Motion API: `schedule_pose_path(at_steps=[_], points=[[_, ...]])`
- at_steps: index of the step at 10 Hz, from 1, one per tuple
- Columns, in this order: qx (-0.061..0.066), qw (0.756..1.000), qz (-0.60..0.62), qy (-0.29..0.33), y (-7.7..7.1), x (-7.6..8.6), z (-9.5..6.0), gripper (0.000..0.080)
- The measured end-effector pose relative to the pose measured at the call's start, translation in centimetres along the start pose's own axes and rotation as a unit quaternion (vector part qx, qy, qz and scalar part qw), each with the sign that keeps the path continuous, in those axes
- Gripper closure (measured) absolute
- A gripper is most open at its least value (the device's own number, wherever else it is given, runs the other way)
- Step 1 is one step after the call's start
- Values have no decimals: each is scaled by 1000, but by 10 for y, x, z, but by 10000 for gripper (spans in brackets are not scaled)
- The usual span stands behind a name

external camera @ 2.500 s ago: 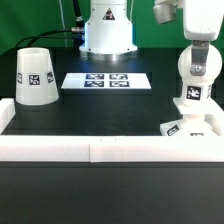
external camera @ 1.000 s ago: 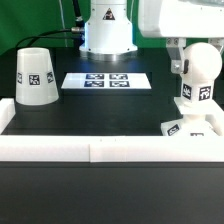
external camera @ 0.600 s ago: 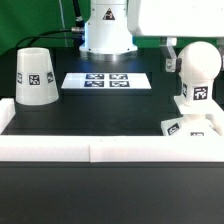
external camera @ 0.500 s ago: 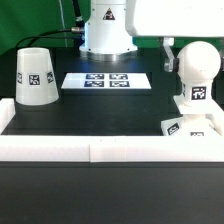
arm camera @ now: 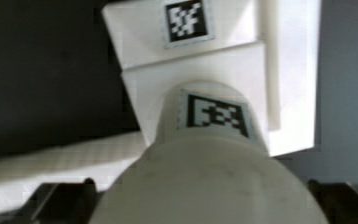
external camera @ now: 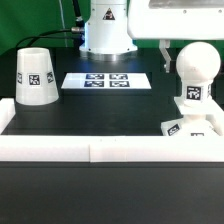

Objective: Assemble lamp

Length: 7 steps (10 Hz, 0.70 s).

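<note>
The white round-headed bulb stands upright on the flat square base at the exterior view's right, close to the front rail. My gripper hangs over it with its jaws astride the bulb's head; one dark finger shows against the head, the other is hidden. In the wrist view the bulb fills the space between the gripper's dark fingers, with the fingers against it on both sides, and the base lies beyond it. The cone shade stands apart at the exterior view's left.
The marker board lies at the back middle, before the robot's pedestal. A white border rail runs along the front and up both sides of the black table.
The hand has turned over the bulb. Its visible finger has closed in on the bulb's head. The bulb still stands upright on the base.
</note>
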<state>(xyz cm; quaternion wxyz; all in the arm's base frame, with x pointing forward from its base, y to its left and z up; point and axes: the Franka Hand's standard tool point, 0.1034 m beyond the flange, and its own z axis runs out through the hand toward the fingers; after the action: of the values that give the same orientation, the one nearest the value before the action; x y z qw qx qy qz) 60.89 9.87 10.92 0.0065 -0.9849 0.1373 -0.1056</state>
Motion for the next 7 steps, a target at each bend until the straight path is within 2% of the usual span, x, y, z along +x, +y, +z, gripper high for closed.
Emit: schedule_pose_path(at_steps=[4,6,7], points=[[7,991,132,-20,-2,-5,2,220],[10,990,138,-22,-2,-6,2,220],[11,993,113,-22,-2,-6,2,146]])
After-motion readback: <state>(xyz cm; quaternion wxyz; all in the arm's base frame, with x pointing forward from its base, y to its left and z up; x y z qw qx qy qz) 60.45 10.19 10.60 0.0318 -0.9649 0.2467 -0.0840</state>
